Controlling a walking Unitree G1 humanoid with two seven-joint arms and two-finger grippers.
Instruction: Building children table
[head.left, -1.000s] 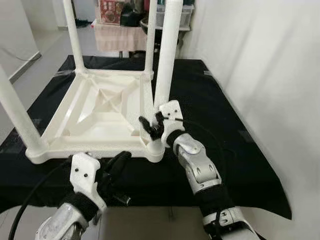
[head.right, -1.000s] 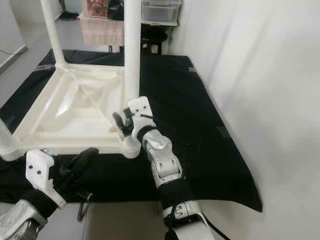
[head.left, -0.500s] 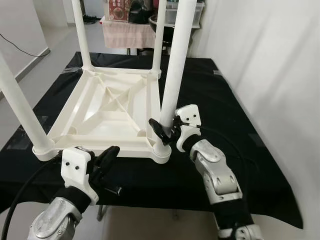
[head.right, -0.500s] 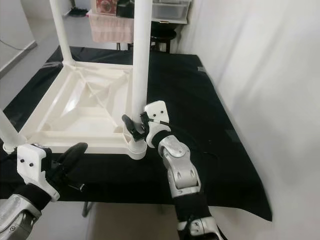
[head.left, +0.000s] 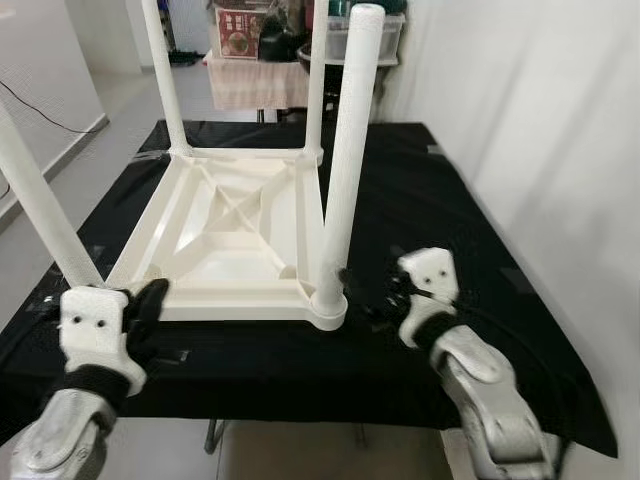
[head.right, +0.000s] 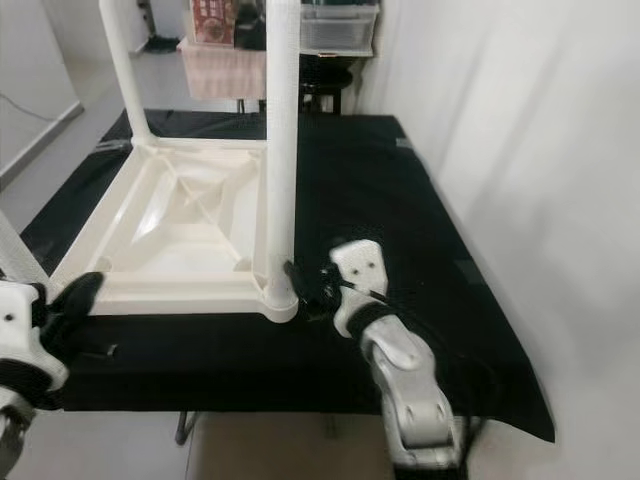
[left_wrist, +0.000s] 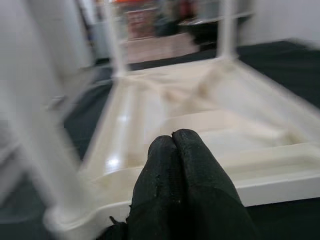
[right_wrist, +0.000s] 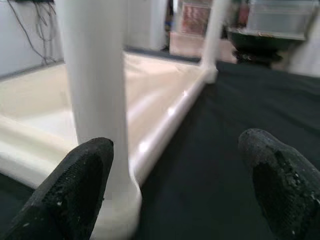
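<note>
A white plastic table (head.left: 235, 225) lies upside down before you on a black cloth (head.left: 420, 190), its flat top against the cloth so the corner sockets face up to take the legs. Four white legs stand in those sockets: a near right leg (head.left: 345, 150) at about 1 o'clock from you, a near left leg (head.left: 35, 205) at 10 o'clock, and two far legs toward 12 o'clock. Your right gripper (head.right: 305, 285) hovers low over the cloth just to the 3 o'clock side of the near right leg's base, its two black fingers spread wide apart with nothing between them. In the right wrist view one finger (right_wrist: 75, 187) sits close in front of the leg's foot and the other is well off to the side, so the jaws look placed to close round the leg or simply to stand off from it; you cannot tell which. Your left gripper (left_wrist: 172, 175) is moving near the table's front left corner at about 8 o'clock, its fingers pressed together and holding nothing, pointing across the table's ribbed underside. With all four legs upright, the build looks nearly finished; seating the near right leg firmly may be what remains.
</note>
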